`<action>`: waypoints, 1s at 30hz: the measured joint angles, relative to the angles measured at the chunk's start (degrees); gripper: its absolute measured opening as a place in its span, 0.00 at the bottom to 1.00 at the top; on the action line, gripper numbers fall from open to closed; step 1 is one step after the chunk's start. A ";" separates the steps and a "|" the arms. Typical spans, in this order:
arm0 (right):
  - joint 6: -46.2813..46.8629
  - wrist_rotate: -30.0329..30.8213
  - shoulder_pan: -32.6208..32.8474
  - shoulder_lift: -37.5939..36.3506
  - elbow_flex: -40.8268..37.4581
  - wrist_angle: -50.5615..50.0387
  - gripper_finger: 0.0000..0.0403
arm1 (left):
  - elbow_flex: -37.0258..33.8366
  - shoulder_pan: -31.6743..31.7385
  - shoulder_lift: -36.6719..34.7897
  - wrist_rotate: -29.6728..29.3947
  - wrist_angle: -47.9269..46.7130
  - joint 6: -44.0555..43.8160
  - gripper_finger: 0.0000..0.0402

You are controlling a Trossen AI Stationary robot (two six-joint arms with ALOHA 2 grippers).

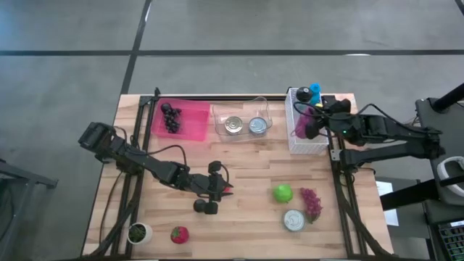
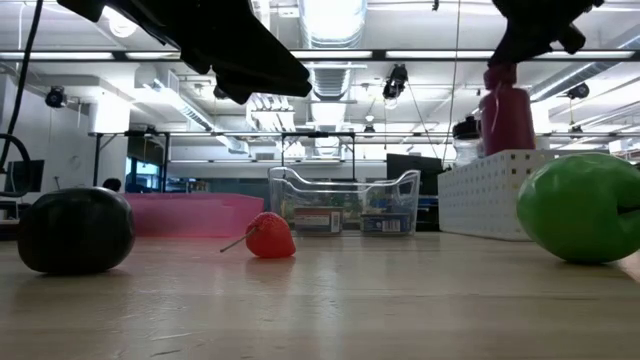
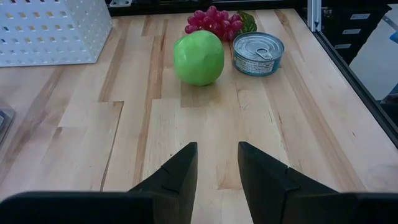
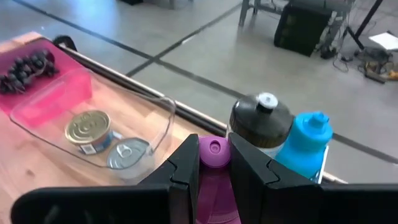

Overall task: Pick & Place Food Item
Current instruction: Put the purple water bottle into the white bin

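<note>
Holding purple bottle (image 4: 213, 180) over white basket (image 1: 306, 142), right gripper (image 4: 214, 163) clamped on cap | left gripper (image 3: 217, 168) slightly apart, empty, mid-table | green apple (image 1: 283, 193) at its 3 o'clock: likely rigid, smooth, roll-prone; grasp across middle

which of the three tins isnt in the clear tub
The tin on the bare table, beside the red grapes and near the green apple. The other two tins sit inside the clear tub.

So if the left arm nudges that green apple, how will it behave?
The green apple looks round and smooth, so it would likely roll toward the tin can. Its glossy skin may slip between narrow fingers.
</note>
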 joint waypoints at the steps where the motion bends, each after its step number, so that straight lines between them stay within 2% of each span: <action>1: 0.00 -0.02 -0.30 -0.04 -0.49 0.53 0.15 | 0.00 0.00 0.00 0.00 0.00 0.00 0.30; 22: 4.53 0.13 -1.01 -3.79 -16.01 11.97 0.15 | 0.00 0.00 0.04 0.02 -0.01 0.17 0.30; 30: 6.38 0.02 -0.99 -4.33 -18.71 12.89 0.16 | 0.00 0.00 0.04 0.00 0.00 0.15 0.30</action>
